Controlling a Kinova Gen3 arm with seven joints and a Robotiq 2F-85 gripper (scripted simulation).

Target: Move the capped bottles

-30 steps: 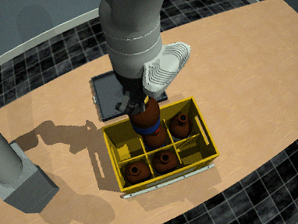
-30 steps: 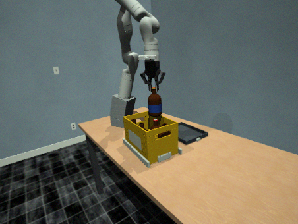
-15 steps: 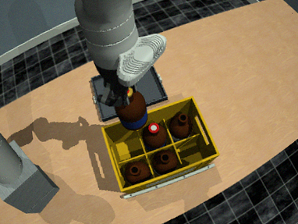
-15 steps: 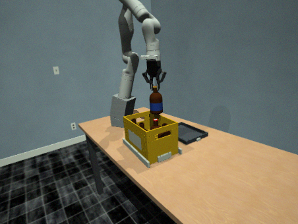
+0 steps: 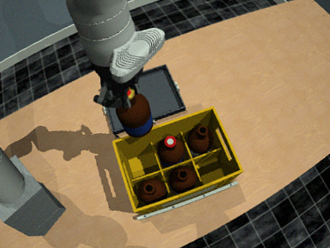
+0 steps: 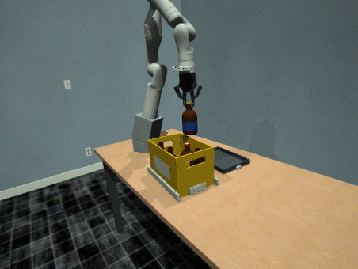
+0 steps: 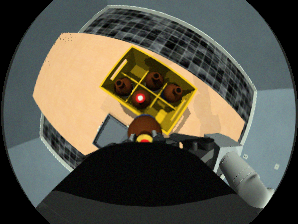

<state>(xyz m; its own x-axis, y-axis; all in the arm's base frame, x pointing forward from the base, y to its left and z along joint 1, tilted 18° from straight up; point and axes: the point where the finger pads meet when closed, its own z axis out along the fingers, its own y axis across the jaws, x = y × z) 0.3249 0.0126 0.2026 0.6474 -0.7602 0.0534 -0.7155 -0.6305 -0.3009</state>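
Note:
My gripper [image 5: 126,95] [image 6: 188,101] is shut on the neck of a brown capped bottle [image 5: 134,113] [image 6: 189,123] [image 7: 143,128] with a blue label. The bottle hangs upright above the back edge of the yellow crate [image 5: 183,196] [image 6: 184,175] [image 7: 116,76], clear of its rim. Beyond it lies the dark tray [image 5: 162,93] [image 6: 230,160] [image 7: 105,135], with nothing on it. In the crate's back middle cell stands another capped bottle [image 5: 170,141] [image 6: 186,147] [image 7: 140,98] with a red cap. Three open brown bottles [image 5: 199,138] [image 5: 151,189] [image 5: 182,177] stand in other cells.
The crate's back left and front right cells hold no bottle. The arm's grey base [image 5: 23,205] [image 6: 146,132] stands at the table's left end, behind the crate in the exterior view. The tray stands a little clear of the crate's back side.

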